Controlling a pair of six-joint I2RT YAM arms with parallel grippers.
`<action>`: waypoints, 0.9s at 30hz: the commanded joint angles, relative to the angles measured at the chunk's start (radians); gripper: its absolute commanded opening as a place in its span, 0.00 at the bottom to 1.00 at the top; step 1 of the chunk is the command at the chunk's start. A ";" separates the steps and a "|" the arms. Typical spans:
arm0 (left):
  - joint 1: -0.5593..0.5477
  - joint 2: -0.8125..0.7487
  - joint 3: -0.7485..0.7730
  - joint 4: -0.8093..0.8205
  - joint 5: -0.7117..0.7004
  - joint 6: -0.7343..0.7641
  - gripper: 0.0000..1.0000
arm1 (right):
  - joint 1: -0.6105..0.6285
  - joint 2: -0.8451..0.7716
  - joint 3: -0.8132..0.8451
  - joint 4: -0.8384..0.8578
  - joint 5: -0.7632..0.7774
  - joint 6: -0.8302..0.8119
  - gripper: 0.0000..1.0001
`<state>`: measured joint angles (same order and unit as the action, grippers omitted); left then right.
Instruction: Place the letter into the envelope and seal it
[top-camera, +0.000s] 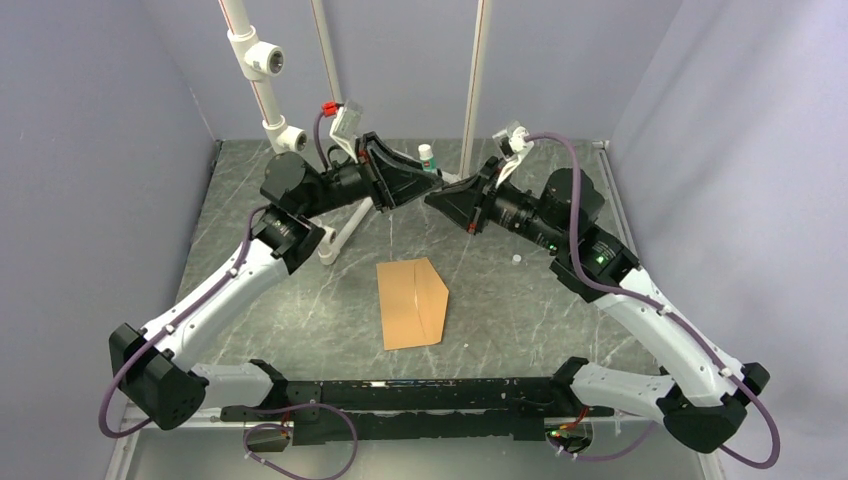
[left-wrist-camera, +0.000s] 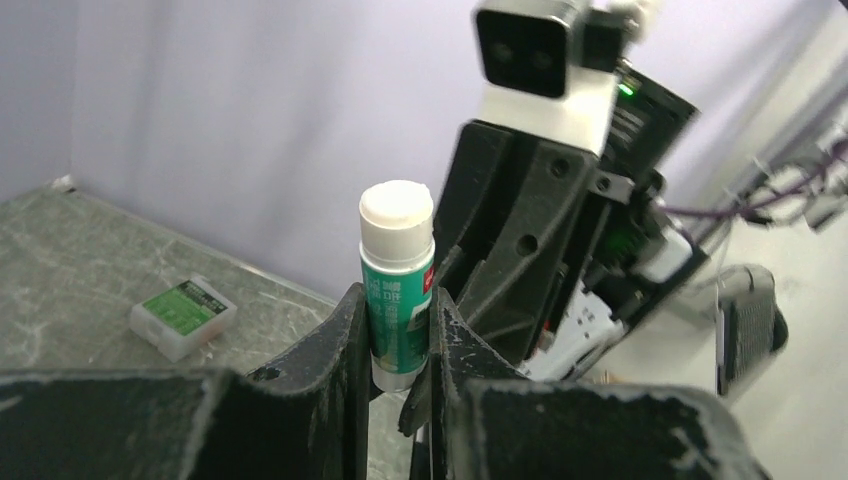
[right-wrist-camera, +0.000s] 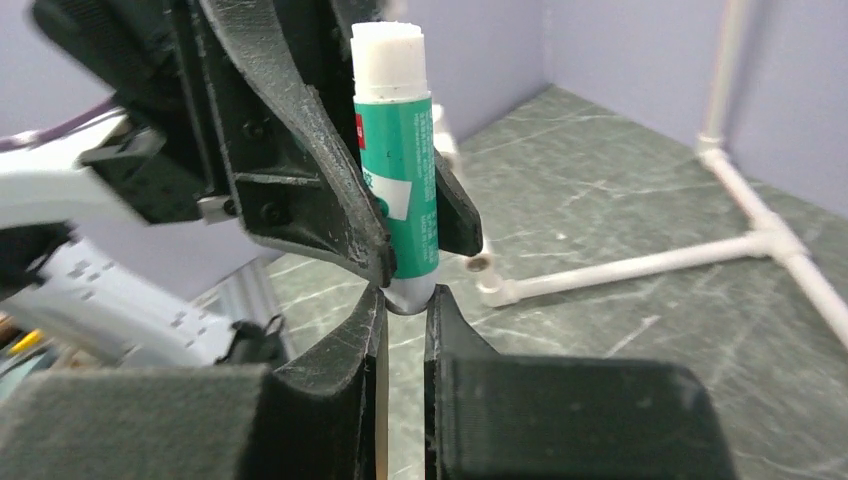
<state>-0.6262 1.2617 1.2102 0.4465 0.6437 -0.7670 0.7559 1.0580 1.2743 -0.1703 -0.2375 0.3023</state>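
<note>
Left gripper (left-wrist-camera: 398, 320) is clamped on the body of a green-and-white glue stick (left-wrist-camera: 397, 255), holding it upright in the air above the back of the table, white tip up. Right gripper (right-wrist-camera: 404, 310) faces it from the other side. Its black fingers are closed just under the stick's lower white end, just below the left fingers, so only the left tool grips the stick, and the two tools' fingertips nearly touch.

The kraft-brown paper envelope (top-camera: 410, 305) lies flat on the grey-green marbled table (top-camera: 300, 300), well in front of and below the two grippers, roughly midway between the arms. Its pointed flap is on its right side, and nothing rests on it.

A white plastic pipe frame (top-camera: 338, 238) stands on the table under the left arm, left of the envelope. A small clear box with a green label (left-wrist-camera: 182, 316) sits near the back wall. A tiny white object (top-camera: 516, 260) lies on the table under the right arm, too small to identify.
</note>
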 joint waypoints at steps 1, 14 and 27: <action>-0.020 -0.034 0.003 0.062 0.251 0.107 0.02 | 0.009 -0.047 0.026 0.161 -0.349 0.072 0.00; -0.020 -0.019 0.015 0.201 0.335 -0.010 0.02 | 0.006 -0.057 0.009 0.066 -0.438 0.042 0.15; -0.020 -0.072 0.022 -0.019 0.015 -0.003 0.02 | 0.008 -0.063 -0.023 -0.008 -0.035 -0.012 0.68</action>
<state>-0.6411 1.2034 1.2095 0.4492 0.7120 -0.7391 0.7670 0.9977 1.2545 -0.2256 -0.4473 0.2916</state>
